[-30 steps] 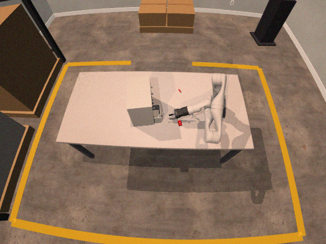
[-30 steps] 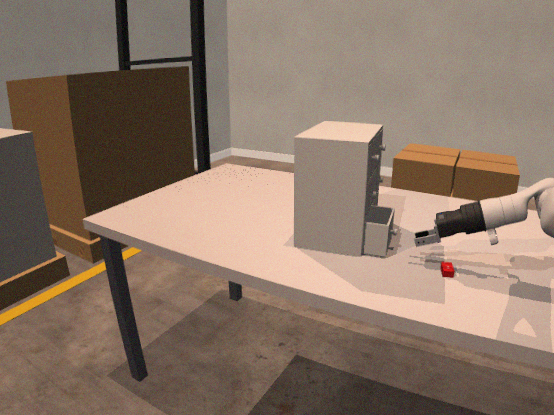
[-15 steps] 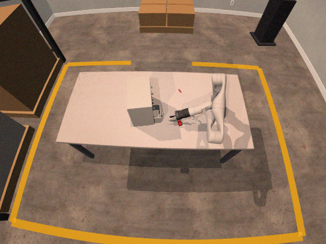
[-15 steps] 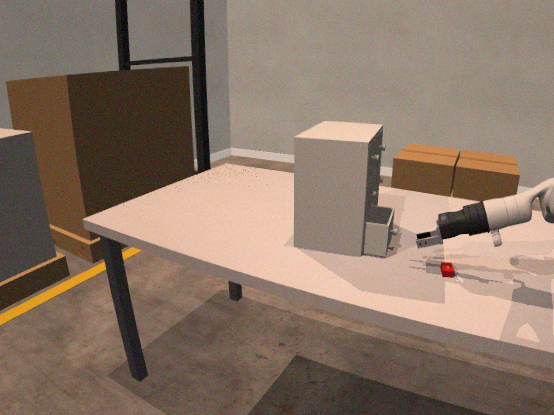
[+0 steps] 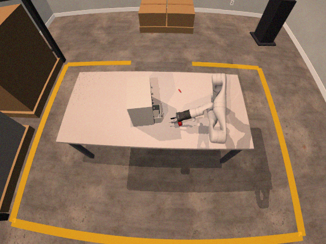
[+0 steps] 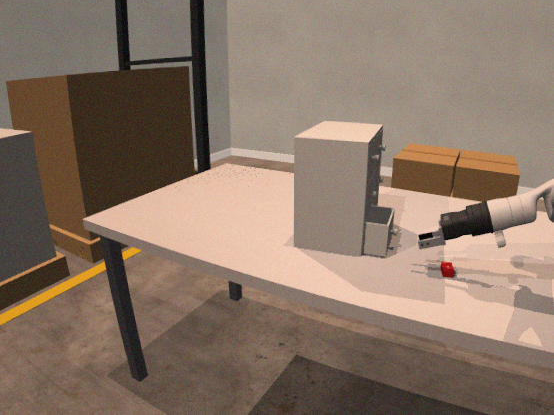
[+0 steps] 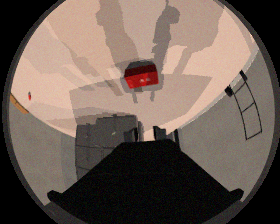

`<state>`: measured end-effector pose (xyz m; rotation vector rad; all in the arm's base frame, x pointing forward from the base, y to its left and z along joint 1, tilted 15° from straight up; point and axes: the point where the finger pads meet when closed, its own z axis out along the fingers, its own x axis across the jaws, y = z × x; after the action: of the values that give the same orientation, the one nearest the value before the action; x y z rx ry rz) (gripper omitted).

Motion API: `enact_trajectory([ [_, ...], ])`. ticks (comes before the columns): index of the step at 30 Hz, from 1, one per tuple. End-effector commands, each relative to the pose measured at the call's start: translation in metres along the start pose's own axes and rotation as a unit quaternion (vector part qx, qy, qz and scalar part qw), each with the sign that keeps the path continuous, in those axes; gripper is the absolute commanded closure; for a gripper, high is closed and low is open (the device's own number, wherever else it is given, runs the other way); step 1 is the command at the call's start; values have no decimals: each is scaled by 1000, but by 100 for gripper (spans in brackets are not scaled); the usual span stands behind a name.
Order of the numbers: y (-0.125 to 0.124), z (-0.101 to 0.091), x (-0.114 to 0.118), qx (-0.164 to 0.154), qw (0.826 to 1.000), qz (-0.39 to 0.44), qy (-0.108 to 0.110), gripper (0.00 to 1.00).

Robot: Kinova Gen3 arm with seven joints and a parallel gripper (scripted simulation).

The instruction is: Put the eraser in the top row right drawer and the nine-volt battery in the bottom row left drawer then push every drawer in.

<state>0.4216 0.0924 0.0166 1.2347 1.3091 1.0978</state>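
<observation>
The small white chest [image 5: 141, 116] [image 6: 327, 186] stands mid-table with its drawer fronts facing my arm. Its bottom-row drawer [image 5: 157, 112] [image 6: 378, 231] on the near side is pulled partly out; the others look pushed in. A small red block [image 5: 180, 123] [image 6: 447, 269] [image 7: 141, 75], apparently the nine-volt battery, lies on the table in front of that drawer. My gripper [image 5: 172, 119] [image 6: 425, 241] [image 7: 145, 132] is open and empty. It points level at the chest, hanging above the table just over and beside the red block, a short way from the open drawer. A thin red thing [image 5: 179, 90] [image 7: 29, 95] lies farther back.
My arm's base [image 5: 218, 130] stands on the table's right part. The table's front edge [image 6: 350, 311] runs close to the red block. Cardboard boxes [image 5: 166, 13] and crates stand on the floor, away from the table.
</observation>
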Motion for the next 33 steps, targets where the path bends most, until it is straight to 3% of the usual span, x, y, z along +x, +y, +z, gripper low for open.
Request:
enact_trajectory([
  [1, 3, -1, 7, -3, 1000, 5, -1, 33],
  [33, 14, -16, 56, -2, 1000, 5, 0, 33],
])
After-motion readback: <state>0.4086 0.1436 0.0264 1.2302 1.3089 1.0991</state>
